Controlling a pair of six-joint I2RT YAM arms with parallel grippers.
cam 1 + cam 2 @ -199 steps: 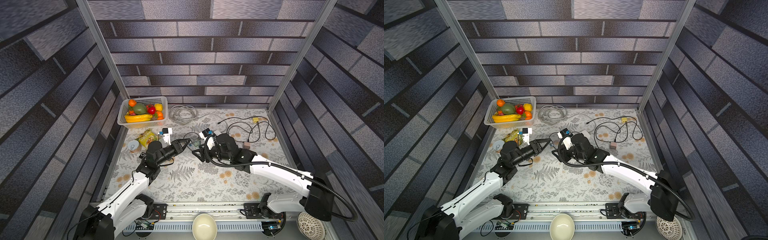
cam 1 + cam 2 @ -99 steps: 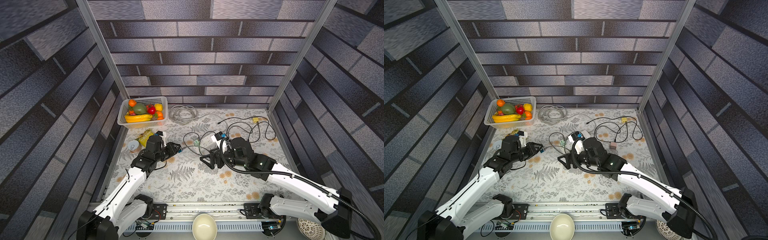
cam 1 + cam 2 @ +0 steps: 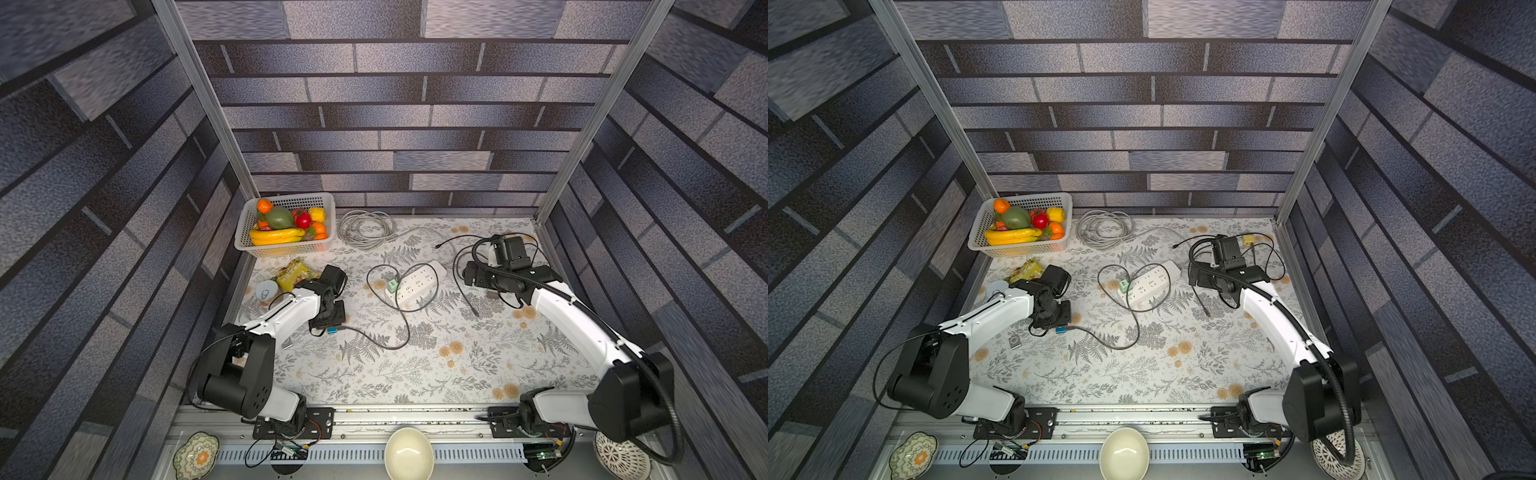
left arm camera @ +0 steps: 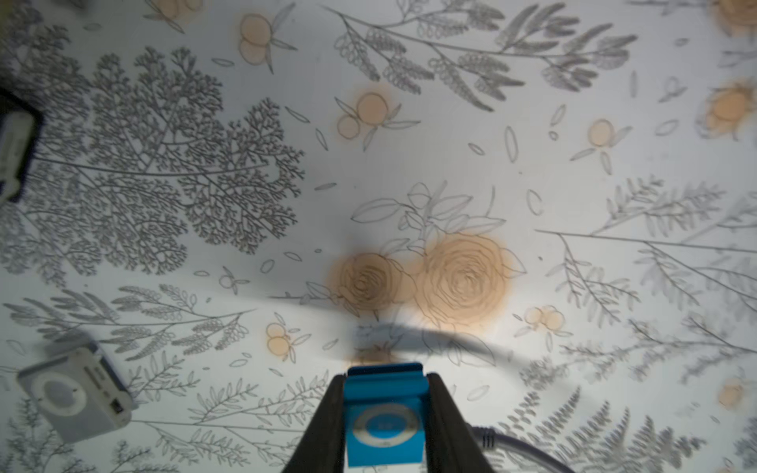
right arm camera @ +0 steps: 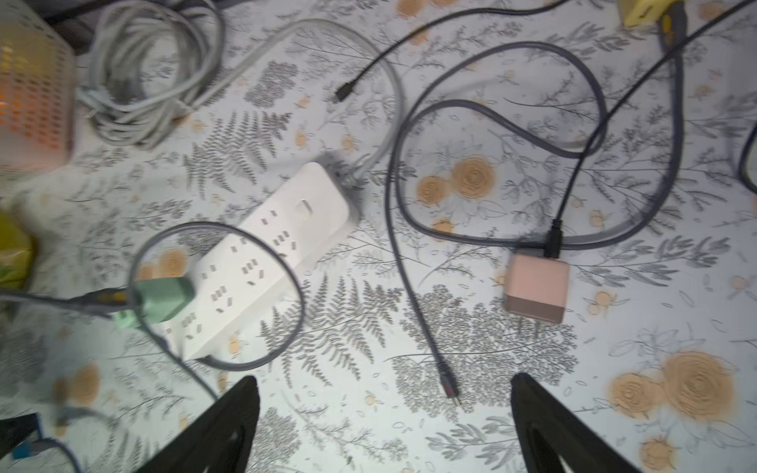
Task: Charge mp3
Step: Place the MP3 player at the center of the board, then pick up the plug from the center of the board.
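Left claw (image 4: 384, 381): clamped on the blue mp3 player (image 4: 384, 426), one black finger on each side edge.
Blue mp3 player: sits between the left claw's fingers, click wheel facing the wrist camera, and sticks out a little past the fingertips. It is over the bench (image 4: 573, 123); whether it touches the bench I cannot tell.
Grey cable (image 3: 374, 338): one end meets the blue player right at the left claw. Whether it is seated in the port I cannot tell. It runs away from that claw in loops to the green adapter (image 3: 392, 285).
Green adapter: plugged into the white power strip (image 3: 419, 280), which lies between the two claws.
Right claw (image 5: 383, 381): fingers wide apart, holding nothing, well apart from the blue player.
Loose cable plug (image 5: 448, 387): on the bench, seen in the gap between the right claw's fingers, touching neither.
Pink cube adapter (image 5: 536, 286): near the right claw, just ahead of one fingertip, with a black cable plugged in.
Silver mp3 player (image 4: 73, 399): flat on the bench beside the left claw, not touched.
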